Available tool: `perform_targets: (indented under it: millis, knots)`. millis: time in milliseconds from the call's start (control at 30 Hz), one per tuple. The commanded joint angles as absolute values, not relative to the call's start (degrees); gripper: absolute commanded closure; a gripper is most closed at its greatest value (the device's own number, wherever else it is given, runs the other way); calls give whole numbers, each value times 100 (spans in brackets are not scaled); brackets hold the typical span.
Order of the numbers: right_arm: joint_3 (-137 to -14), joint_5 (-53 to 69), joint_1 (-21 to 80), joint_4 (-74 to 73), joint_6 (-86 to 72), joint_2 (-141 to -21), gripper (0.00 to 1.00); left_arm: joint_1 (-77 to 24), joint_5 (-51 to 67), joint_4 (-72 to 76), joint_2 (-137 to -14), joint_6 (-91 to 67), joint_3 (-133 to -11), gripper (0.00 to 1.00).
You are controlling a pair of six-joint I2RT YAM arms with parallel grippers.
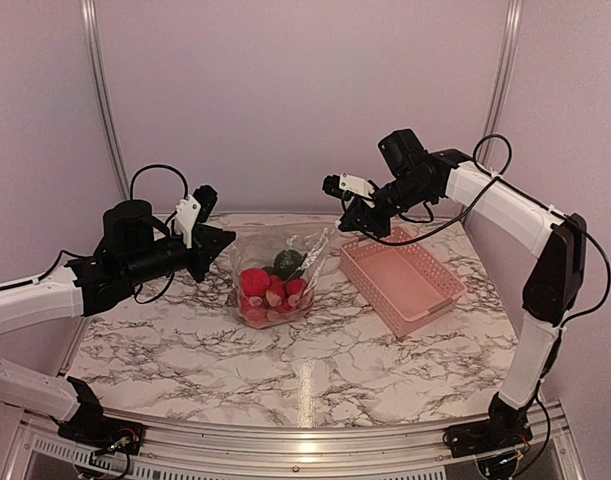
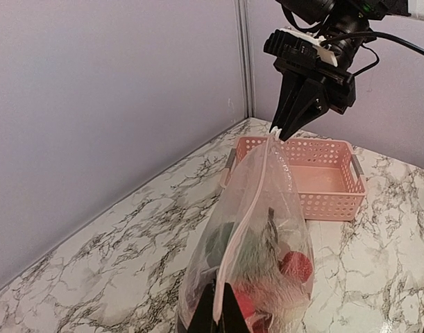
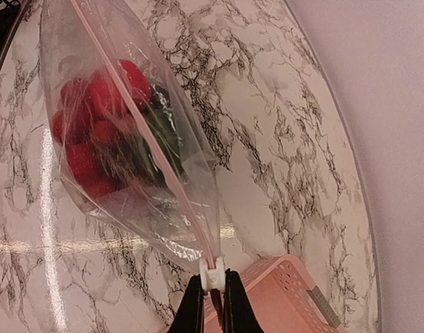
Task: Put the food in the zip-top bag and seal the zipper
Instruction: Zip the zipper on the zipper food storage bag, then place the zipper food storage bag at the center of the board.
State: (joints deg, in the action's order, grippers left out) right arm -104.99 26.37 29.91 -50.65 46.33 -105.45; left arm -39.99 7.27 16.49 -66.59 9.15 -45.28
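With right tool [image 3: 212, 291] clamping zipper [image 3: 149, 139] and left tool [image 2: 219, 306] pinching zip-top bag [image 2: 267, 208], we fear overpull slipping either grip.

Legible text, labels, brands, numbers, signs: none readable on any surface in the three views.

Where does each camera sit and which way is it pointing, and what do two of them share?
Top external: high behind the bases, looking down at the table; both arms, left gripper and right gripper show.
Left wrist: on the left arm, looking along the zip-top bag toward the right gripper; own fingers at bottom.
Right wrist: above the bag, looking down along the zipper; own fingers pinch its end.
Shared: all three see the bag and pink basket.
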Motion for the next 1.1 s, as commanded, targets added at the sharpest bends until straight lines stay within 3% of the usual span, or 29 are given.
perform_targets:
  millis: [0, 233, 533, 800, 867, 967, 1067]
  knots:
    - [-10472, 2127, 2786, -5221, 4614, -10423, 100, -3856, 671, 1864, -6522, 821, -4398, 100]
    - [-10701, 2133, 2786, -4949, 4456, -10603, 100, -3712, 783, 2131, -7080, 724, -4657, 100]
    - [-12272, 2375, 2781, -4983, 4008, -11358, 99, -3454, 1261, 2149, -8019, 921, -5882, 100]
    - [-10072, 2676, 3081, -4574, 4235, -9994, 93, -3463, 1667, 1704, -7555, 579, -5108, 99]
    - [-9415, 2690, 3309, -4518, 4265, -9723, 88, -3486, 1790, 1577, -7429, 352, -4759, 90]
    - [-8859, 2757, 3606, -4815, 4342, -9469, 68, -3566, 1807, 1383, -6843, 44, -4307, 61]
    - [-8907, 2994, 3446, -5048, 4226, -9189, 50, -3621, 1460, 867, -6076, 35, -4315, 38]
